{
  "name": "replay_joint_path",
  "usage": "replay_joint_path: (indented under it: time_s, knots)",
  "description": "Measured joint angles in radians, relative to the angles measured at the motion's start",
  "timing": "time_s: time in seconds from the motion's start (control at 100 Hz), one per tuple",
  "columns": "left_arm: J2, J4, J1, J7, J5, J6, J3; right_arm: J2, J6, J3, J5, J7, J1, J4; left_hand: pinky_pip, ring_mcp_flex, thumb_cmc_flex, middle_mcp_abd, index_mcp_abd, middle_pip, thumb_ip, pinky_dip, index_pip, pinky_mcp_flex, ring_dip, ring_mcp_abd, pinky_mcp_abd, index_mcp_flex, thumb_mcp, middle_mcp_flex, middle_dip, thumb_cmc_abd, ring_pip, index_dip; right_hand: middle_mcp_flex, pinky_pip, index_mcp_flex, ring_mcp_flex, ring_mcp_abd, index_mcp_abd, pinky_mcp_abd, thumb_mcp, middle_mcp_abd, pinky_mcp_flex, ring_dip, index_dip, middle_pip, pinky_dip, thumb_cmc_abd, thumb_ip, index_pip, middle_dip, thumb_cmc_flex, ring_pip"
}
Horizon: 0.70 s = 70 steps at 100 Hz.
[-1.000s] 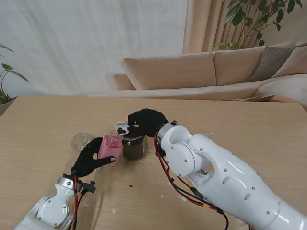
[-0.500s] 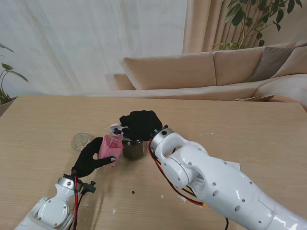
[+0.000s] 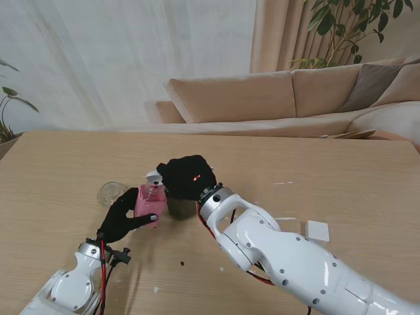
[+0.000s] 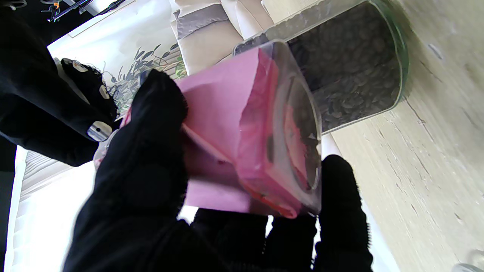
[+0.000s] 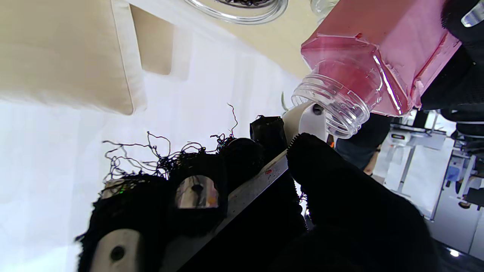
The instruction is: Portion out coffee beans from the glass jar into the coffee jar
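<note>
Coffee jar (image 3: 150,202) sits just left of glass jar (image 3: 180,207). Lid (image 3: 112,193) lies farther left on table (image 3: 341,170).

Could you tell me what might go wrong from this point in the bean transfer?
The pink jar has a narrow mouth, and the white scoop in the right hand sits at its edge, so beans may spill; one bean already lies on the table. The left hand holds the jar tilted, so it could slip or lean against the glass jar.

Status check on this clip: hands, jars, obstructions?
Left hand gripping pink clear-plastic coffee jar. Right hand tipping white scoop at its mouth. Glass bean jar alongside. Nothing blocking.
</note>
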Motion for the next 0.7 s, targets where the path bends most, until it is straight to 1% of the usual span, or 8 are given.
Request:
replay_joint_path:
  time_s: [0.28, 0.43, 0.46, 0.5, 0.55, 0.63, 0.66, 0.7]
  knots:
    - [0.0, 0.0, 0.0, -0.001, -0.003, -0.005, -0.001, 0.0, 0.021, -0.011, -0.045, -0.022, 0.003, 0.007, 0.0, 0.0, 0.0, 0.0, 0.0, 0.0, 0.0, 0.0, 0.0, 0.0, 0.0, 0.0, 0.0, 0.0, 0.0, 0.0, 0.0, 0.0, 0.0, 0.0, -0.002, 0.0, 0.0, 0.001, 0.0, -0.003, 0.0, 0.0, -0.003, 0.001, 0.0, 0.0, 0.0, 0.0, 0.0, 0.0, 0.0, 0.0, 0.0, 0.0]
    - [0.0, 0.0, 0.0, -0.002, -0.004, -0.006, -0.002, -0.001, 0.026, -0.003, -0.023, -0.012, -0.001, 0.003, 0.0, 0.0, 0.0, 0.0, 0.0, 0.0, 0.0, 0.0, 0.0, 0.0, 0.0, 0.0, 0.0, 0.0, 0.0, 0.0, 0.0, 0.0, 0.0, 0.0, -0.003, 0.001, 0.0, 0.001, 0.0, -0.005, 0.0, 0.0, -0.007, 0.001, 0.0, 0.0, 0.0, 0.0, 0.0, 0.0, 0.0, 0.0, 0.0, 0.0]
    - [0.0, 0.0, 0.0, -0.002, -0.004, -0.007, -0.002, -0.002, 0.028, 0.005, -0.004, -0.007, -0.006, -0.001, 0.0, 0.0, 0.0, 0.0, 0.0, 0.0, 0.0, 0.0, 0.0, 0.0, 0.0, 0.0, 0.0, 0.0, 0.0, 0.0, 0.0, 0.0, 0.0, 0.0, -0.003, 0.001, 0.0, 0.001, 0.0, -0.005, 0.0, 0.0, -0.007, 0.001, 0.0, 0.0, 0.0, 0.0, 0.0, 0.0, 0.0, 0.0, 0.0, 0.0]
    - [0.0, 0.0, 0.0, -0.003, -0.005, -0.007, -0.003, -0.005, 0.033, 0.024, 0.041, 0.004, -0.018, -0.01, 0.0, 0.0, 0.0, 0.0, 0.0, 0.0, 0.0, 0.0, 0.0, 0.0, 0.0, 0.0, 0.0, 0.0, 0.0, 0.0, 0.0, 0.0, 0.0, 0.0, -0.003, 0.001, 0.0, 0.001, 0.0, -0.005, 0.0, 0.0, -0.007, 0.001, 0.0, 0.0, 0.0, 0.0, 0.0, 0.0, 0.0, 0.0, 0.0, 0.0]
    - [0.0, 0.0, 0.0, -0.004, -0.006, -0.009, -0.005, -0.01, 0.042, 0.056, 0.122, 0.028, -0.039, -0.029, 0.0, 0.0, 0.0, 0.0, 0.0, 0.0, 0.0, 0.0, 0.0, 0.0, 0.0, 0.0, 0.0, 0.0, 0.0, 0.0, 0.0, 0.0, 0.0, 0.0, -0.004, 0.001, -0.001, 0.001, 0.0, -0.005, 0.0, 0.0, -0.007, 0.001, 0.0, 0.0, 0.0, 0.0, 0.0, 0.0, 0.0, 0.0, 0.0, 0.0]
    - [0.0, 0.0, 0.0, -0.006, -0.011, -0.012, -0.008, -0.014, 0.073, 0.112, 0.26, 0.1, -0.079, -0.082, 0.0, 0.0, 0.0, 0.0, 0.0, 0.0, 0.0, 0.0, 0.0, 0.0, 0.0, 0.0, 0.0, 0.0, 0.0, 0.0, 0.0, 0.0, 0.0, 0.0, -0.004, 0.002, -0.001, 0.001, 0.0, -0.005, 0.0, 0.0, -0.007, 0.001, 0.0, 0.0, 0.0, 0.0, 0.0, 0.0, 0.0, 0.0, 0.0, 0.0]
    - [0.0, 0.0, 0.001, -0.007, -0.014, -0.014, -0.01, -0.014, 0.091, 0.128, 0.283, 0.121, -0.093, -0.102, 0.0, 0.0, 0.0, 0.0, 0.0, 0.0, 0.0, 0.0, 0.0, 0.0, 0.0, 0.0, 0.0, 0.0, 0.0, 0.0, 0.0, 0.0, 0.0, 0.0, -0.004, 0.002, -0.001, 0.001, 0.0, -0.005, 0.0, 0.0, -0.007, 0.001, 0.0, 0.0, 0.0, 0.0, 0.0, 0.0, 0.0, 0.0, 0.0, 0.0]
    - [0.0, 0.0, 0.001, -0.008, -0.016, -0.016, -0.011, -0.014, 0.113, 0.15, 0.29, 0.141, -0.113, -0.127, 0.0, 0.0, 0.0, 0.0, 0.0, 0.0, 0.0, 0.0, 0.0, 0.0, 0.0, 0.0, 0.0, 0.0, 0.0, 0.0, 0.0, 0.0, 0.0, 0.0, -0.004, 0.002, -0.001, 0.001, 0.0, -0.005, 0.0, 0.0, -0.007, 0.001, 0.0, 0.0, 0.0, 0.0, 0.0, 0.0, 0.0, 0.0, 0.0, 0.0]
